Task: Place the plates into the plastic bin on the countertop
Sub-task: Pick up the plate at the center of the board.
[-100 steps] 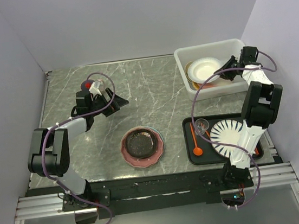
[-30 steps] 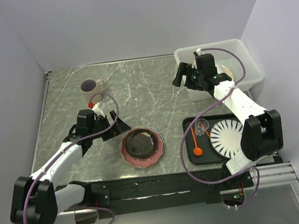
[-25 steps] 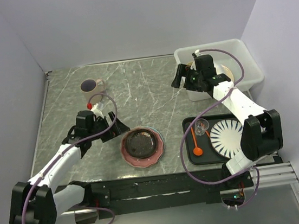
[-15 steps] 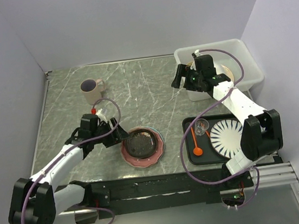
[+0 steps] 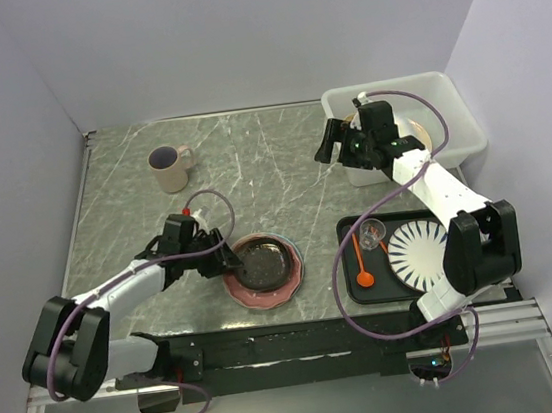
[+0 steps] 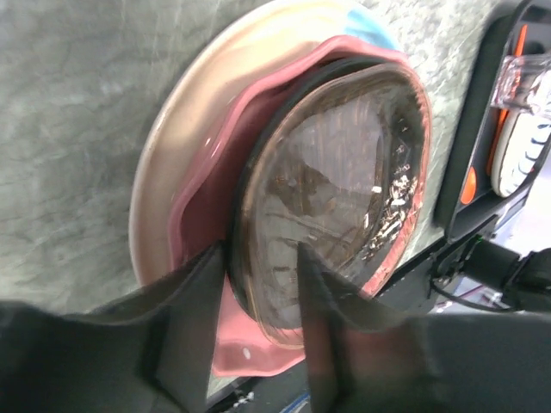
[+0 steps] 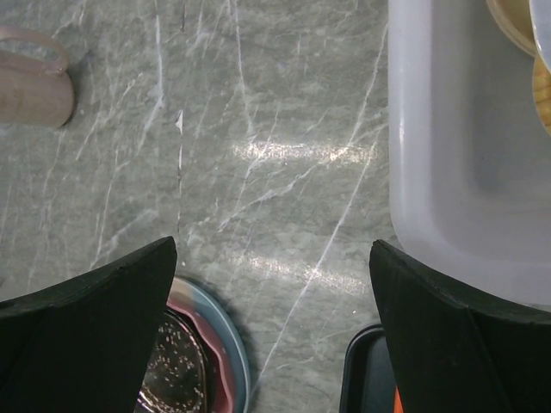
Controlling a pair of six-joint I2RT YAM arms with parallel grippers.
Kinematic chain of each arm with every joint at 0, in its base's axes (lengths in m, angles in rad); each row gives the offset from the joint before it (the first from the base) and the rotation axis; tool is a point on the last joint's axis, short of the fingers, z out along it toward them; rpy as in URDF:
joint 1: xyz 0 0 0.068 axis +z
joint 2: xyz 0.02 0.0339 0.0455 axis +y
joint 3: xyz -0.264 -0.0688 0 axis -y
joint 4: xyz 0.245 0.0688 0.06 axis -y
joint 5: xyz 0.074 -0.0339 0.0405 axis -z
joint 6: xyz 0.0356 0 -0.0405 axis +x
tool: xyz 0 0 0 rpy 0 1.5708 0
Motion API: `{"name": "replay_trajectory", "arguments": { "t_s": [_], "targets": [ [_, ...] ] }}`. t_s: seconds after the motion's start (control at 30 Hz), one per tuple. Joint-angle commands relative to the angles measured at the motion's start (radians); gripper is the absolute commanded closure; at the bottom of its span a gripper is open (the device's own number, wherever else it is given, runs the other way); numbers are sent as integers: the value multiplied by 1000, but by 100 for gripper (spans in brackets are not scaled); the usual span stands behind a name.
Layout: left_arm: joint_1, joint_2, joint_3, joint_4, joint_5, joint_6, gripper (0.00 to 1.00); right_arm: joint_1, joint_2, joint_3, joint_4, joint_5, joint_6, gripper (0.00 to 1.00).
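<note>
The plates (image 5: 264, 270) left to move sit stacked at six o'clock on the countertop (image 5: 273, 182), a black speckled plate (image 5: 261, 264) uppermost. Others already lie in the plastic bin (image 5: 392, 83) at the two o'clock corner. From above, the left gripper (image 5: 224, 260) is at the stack's nine o'clock edge, and the right gripper (image 5: 331, 146) hangs by the bin's nine o'clock wall.

Through the left wrist camera, the fingers (image 6: 185, 318) stand either side of the black plate's rim, one outside over the pink plate (image 6: 202, 232), the other inside the dish. They are half apart, and I can't tell whether they bite. I'd want them pinching that top rim alone, clear of the pink one beneath, then tipping it up gently so the stack doesn't drag along.

The right wrist camera shows its own fingers spread wide over bare marble, holding nothing, with the bin at two o'clock.

I can read no writing or brand anywhere.
</note>
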Motion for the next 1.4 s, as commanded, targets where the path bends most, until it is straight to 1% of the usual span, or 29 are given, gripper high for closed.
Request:
{"name": "replay_trajectory", "arguments": {
  "t_s": [0.0,0.03,0.07,0.1,0.17,0.33,0.47,0.57,0.67,0.8,0.93,1.07,1.27,1.37],
  "targets": [
    [-22,39,-2,76,2,-4,77,8,29,-1,60,-35,0,0],
    [-25,43,1,76,-2,-4,83,7,32,-5,63,-46,1,0],
    [-25,54,9,74,-5,-3,95,7,37,-5,61,-46,1,0],
    [-28,54,14,68,-8,-1,99,7,38,-5,61,-49,1,0],
    [-28,49,26,61,-25,2,99,7,40,-5,61,-57,-1,0],
    [-28,-24,49,31,-60,-1,99,7,38,-16,73,-99,-3,0],
    [-28,-59,92,1,-96,-1,99,8,40,-36,101,-178,2,0],
    [-28,-72,115,-2,-108,-6,99,8,41,-65,133,-263,8,2],
    [-28,-60,141,-2,-128,-9,99,14,43,-83,152,-331,7,4],
    [-28,-27,173,14,-114,-15,99,22,47,-102,179,-443,13,6],
    [-26,2,190,18,-99,-18,99,33,69,-120,210,-587,28,11],
    [-26,28,186,10,-99,-12,99,51,116,-117,187,-671,13,15],
    [-26,26,169,19,-100,-19,99,120,162,-137,156,-740,-22,17],
    [-26,29,169,18,-99,-18,99,154,187,-132,114,-747,-58,18]
  ]
}}
